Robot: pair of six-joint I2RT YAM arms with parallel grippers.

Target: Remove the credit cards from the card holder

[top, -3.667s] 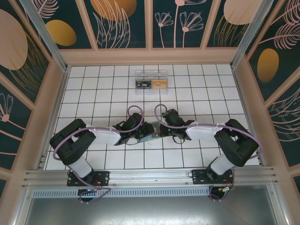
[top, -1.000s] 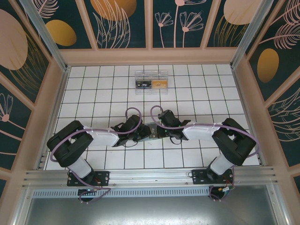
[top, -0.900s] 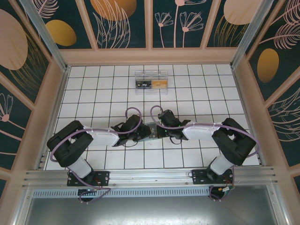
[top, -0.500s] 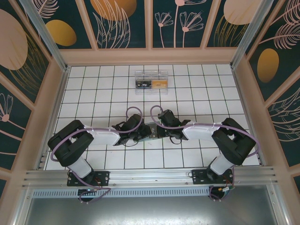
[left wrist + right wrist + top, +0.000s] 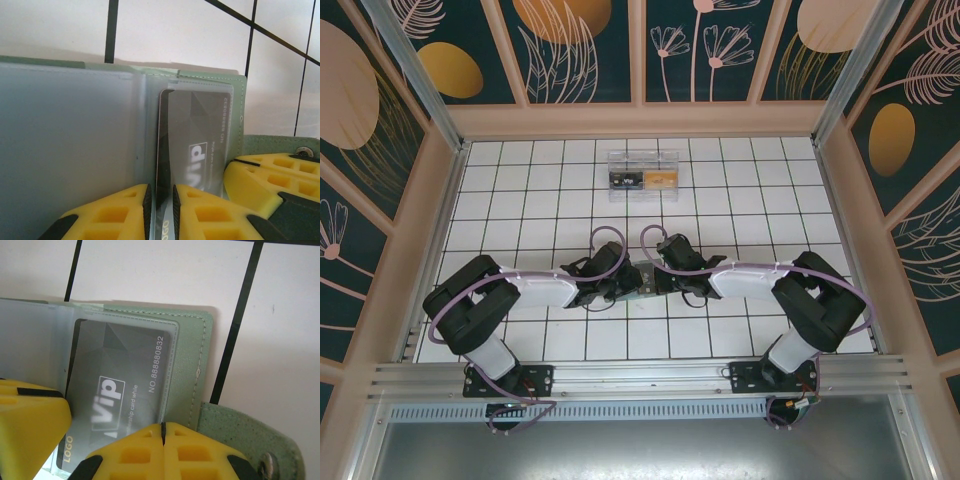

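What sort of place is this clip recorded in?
Most likely a purpose-built robot test cell, not a home or shop: a white gridded table walled in by decorated panels, a metal rail along the near edge, and a left arm and right arm mounted there side by side.

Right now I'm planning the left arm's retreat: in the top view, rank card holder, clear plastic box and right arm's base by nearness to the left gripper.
From the left gripper:
1. card holder, at its fingertips, mid-table.
2. clear plastic box, toward the back wall.
3. right arm's base, near edge, right side.
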